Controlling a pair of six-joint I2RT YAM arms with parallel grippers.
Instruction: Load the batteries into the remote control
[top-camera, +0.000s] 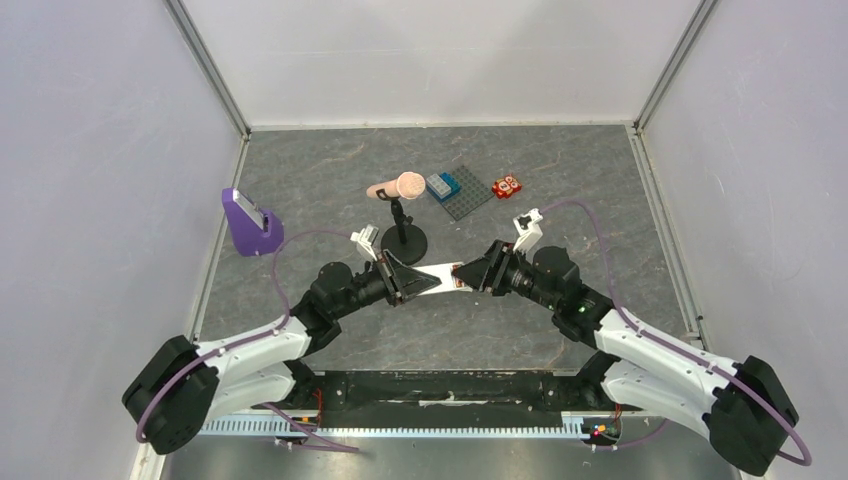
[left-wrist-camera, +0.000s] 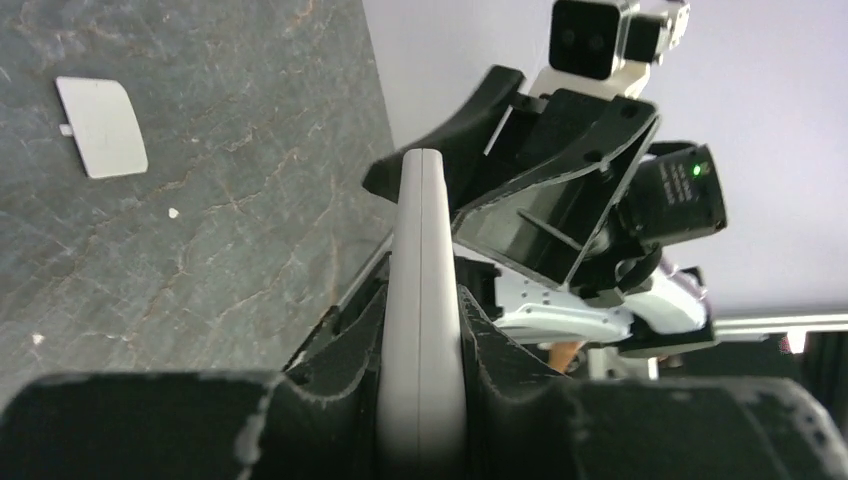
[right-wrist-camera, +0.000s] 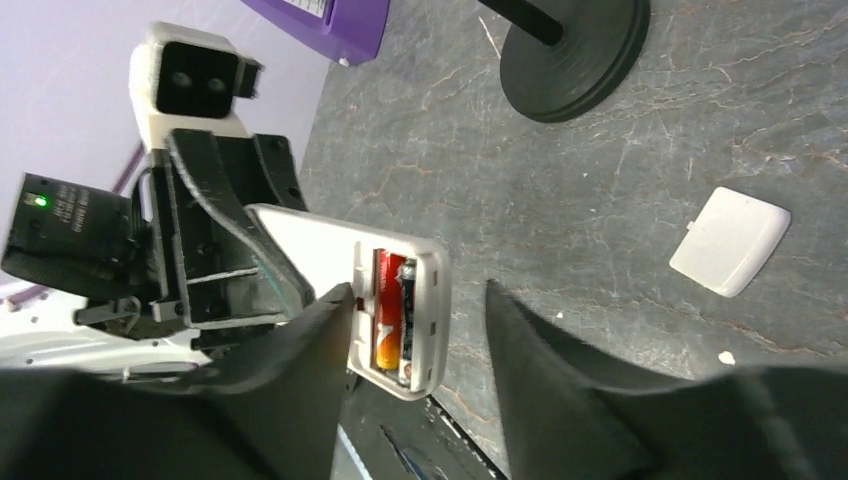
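Observation:
My left gripper (top-camera: 405, 278) (left-wrist-camera: 422, 300) is shut on the white remote control (top-camera: 440, 277) (left-wrist-camera: 420, 300) and holds it edge-on above the table. In the right wrist view the remote (right-wrist-camera: 330, 250) shows its open battery bay. The red-orange battery (right-wrist-camera: 388, 310) and the black battery (right-wrist-camera: 407, 322) lie side by side in it. My right gripper (top-camera: 470, 272) (right-wrist-camera: 420, 290) is open, and the bay end of the remote sits between its jaws, close to the left finger (right-wrist-camera: 300, 380). The small white cover piece (right-wrist-camera: 730, 240) (left-wrist-camera: 100, 125) lies flat on the table.
A black stand (top-camera: 405, 243) (right-wrist-camera: 575, 50) with a pink microphone-like head (top-camera: 405, 187) is just behind the grippers. A grey baseplate (top-camera: 470, 195) with a blue brick and a red block with white dots (top-camera: 508, 185) lie further back. A purple object (top-camera: 250, 222) stands at the left.

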